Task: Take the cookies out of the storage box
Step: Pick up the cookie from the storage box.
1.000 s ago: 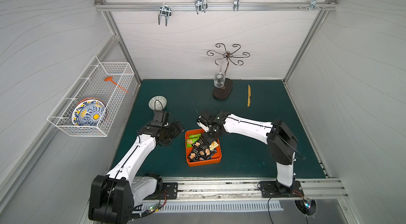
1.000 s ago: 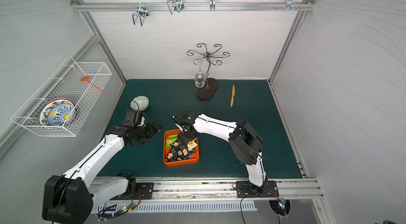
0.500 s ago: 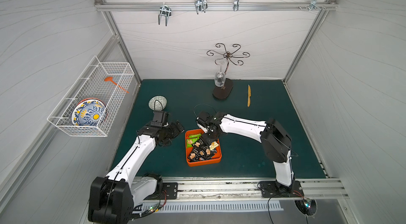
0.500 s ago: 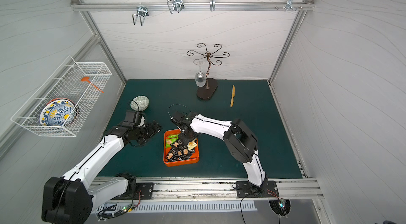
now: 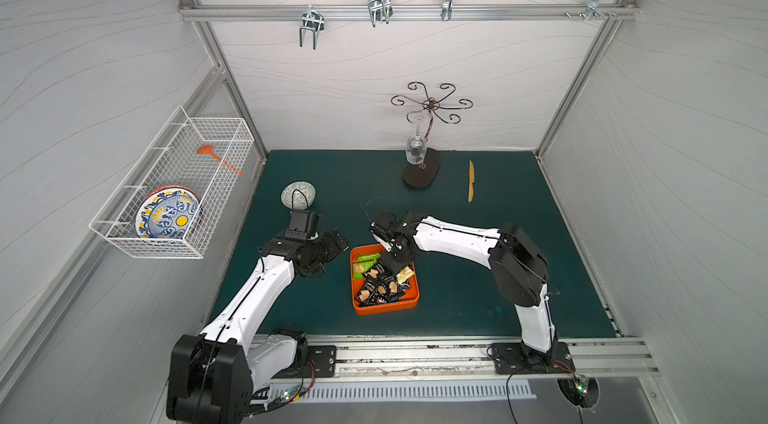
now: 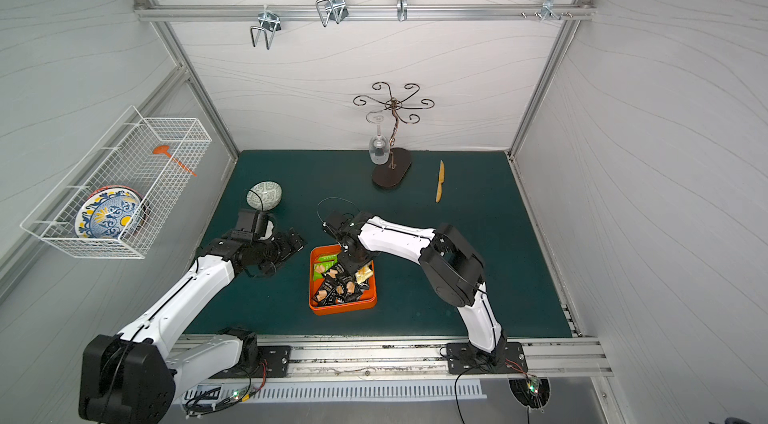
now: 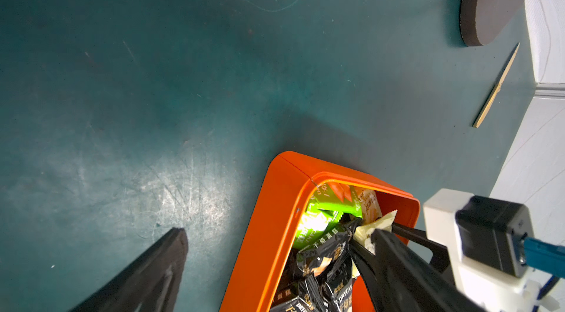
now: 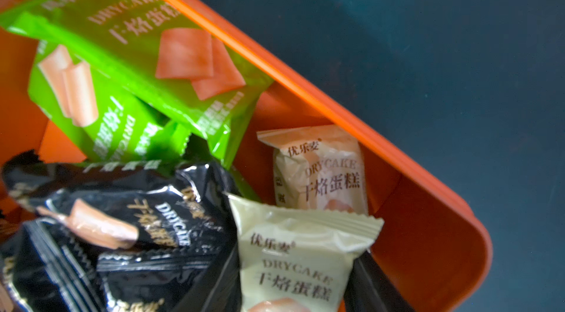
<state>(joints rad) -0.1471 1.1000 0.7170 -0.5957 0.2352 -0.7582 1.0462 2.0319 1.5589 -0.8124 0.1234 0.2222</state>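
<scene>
The orange storage box (image 5: 384, 309) (image 6: 343, 307) sits on the green mat near the front and holds several cookies (image 5: 380, 287) (image 6: 336, 289) in black, green and pale yellow packets. My right gripper (image 5: 397, 266) (image 8: 293, 264) reaches down into the box's far right part. Its two black fingers press both sides of a pale yellow cookie packet (image 8: 299, 252) (image 5: 405, 274). My left gripper (image 5: 334, 243) (image 7: 279, 231) hovers open at the box's far left corner, holding nothing. In the left wrist view the box wall (image 7: 269, 234) lies between its fingers.
A patterned bowl (image 5: 298, 194) sits behind the left gripper. A dark-based glass stand (image 5: 420, 172) with a hanging wine glass and a wooden knife (image 5: 471, 181) lie toward the back. A white wire basket (image 5: 174, 193) with a painted plate hangs on the left wall.
My right gripper has narrowed its jaws onto the pale yellow packet inside the box, and its wrist shifted slightly left. The left arm has stayed still.
</scene>
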